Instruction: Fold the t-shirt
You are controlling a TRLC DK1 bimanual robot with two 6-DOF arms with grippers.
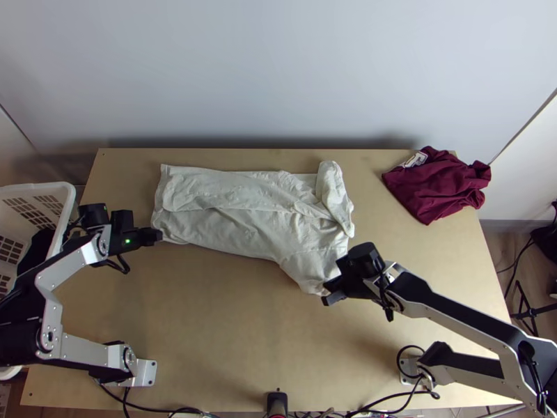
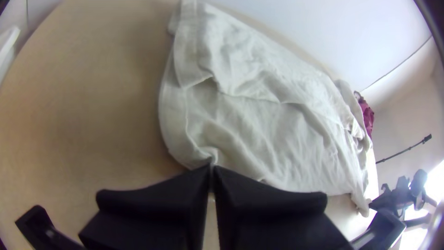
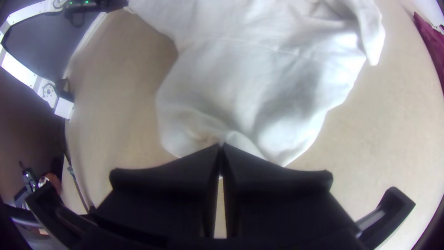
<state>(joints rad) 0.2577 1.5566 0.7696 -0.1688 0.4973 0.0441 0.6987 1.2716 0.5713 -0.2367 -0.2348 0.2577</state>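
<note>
- Left arm bends outward at the elbow, its gripper clenched on the shirt's near hem corner
- Right arm slants in from its base, its gripper pinching the near sleeve's end
- White shirt lies lengthwise across the table's far half, wrinkled, partly folded over along its far side, the far sleeve doubled back over it
- Maroon cloth sits bunched beyond the sleeves, a pale label on it
</note>
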